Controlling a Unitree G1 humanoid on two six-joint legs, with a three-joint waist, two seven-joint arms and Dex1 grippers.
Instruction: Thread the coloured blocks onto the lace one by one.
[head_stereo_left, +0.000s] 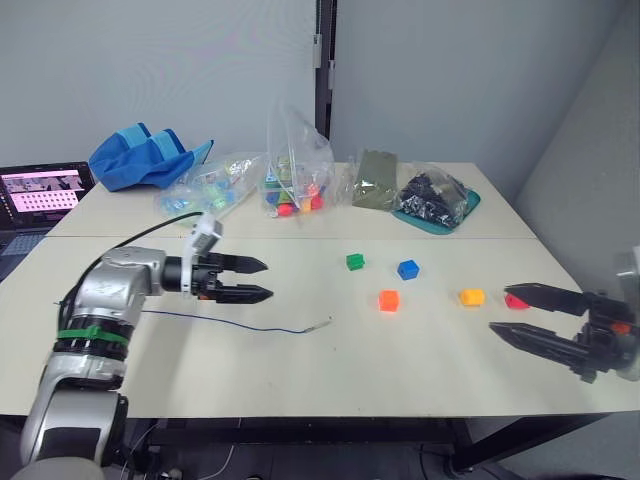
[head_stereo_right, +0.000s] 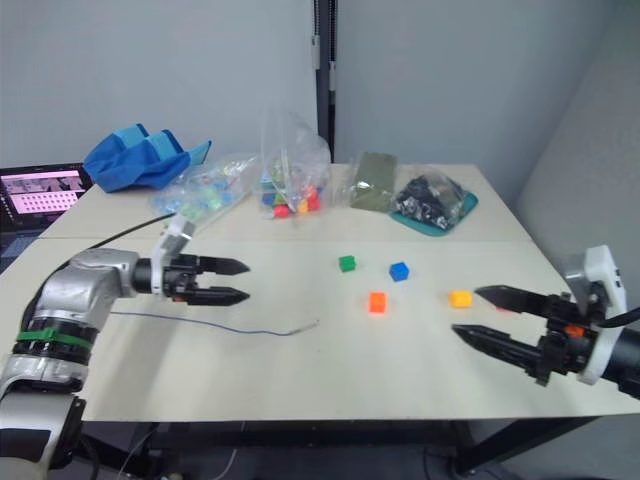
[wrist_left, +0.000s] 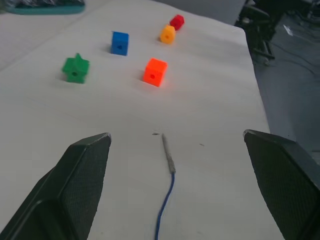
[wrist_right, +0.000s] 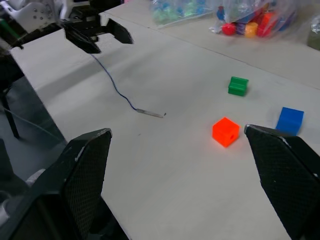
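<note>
A: Pale tabletop (head_stereo_left: 330, 375) against a grey wall, clear bags of coloured pieces (head_stereo_left: 290, 180) and a blue cloth (head_stereo_left: 145, 155) along the far edge. Status of the threading?

B: Not started, as far as I can judge. All five blocks lie loose and apart on the tabletop: green block (head_stereo_left: 355, 262), blue block (head_stereo_left: 407, 269), orange block (head_stereo_left: 389, 300), yellow block (head_stereo_left: 471, 297), red block (head_stereo_left: 516, 300). Nothing sits on the lace (head_stereo_left: 240, 325).

A: Lace position and heading?

B: It lies flat on the robot's left half of the tabletop, long axis running roughly left to right with a gentle wave. The stiff pale tip (head_stereo_left: 320, 323) is the end nearest the blocks and points toward them (orange looks closest). The other end trails back below the left arm.

A: Pincers?

B: Left pincer (head_stereo_left: 255, 280) is spread and empty, hovering above the lace and short of the tip; in its wrist view the tip lies between the two fingers, farther ahead. Right pincer (head_stereo_left: 530, 312) is also spread and empty, near the red and yellow blocks, touching neither as far as I can tell.

A: Remaining?

B: Everything: pick up the tip, pick up a block, line hole with tip, five times over.
</note>
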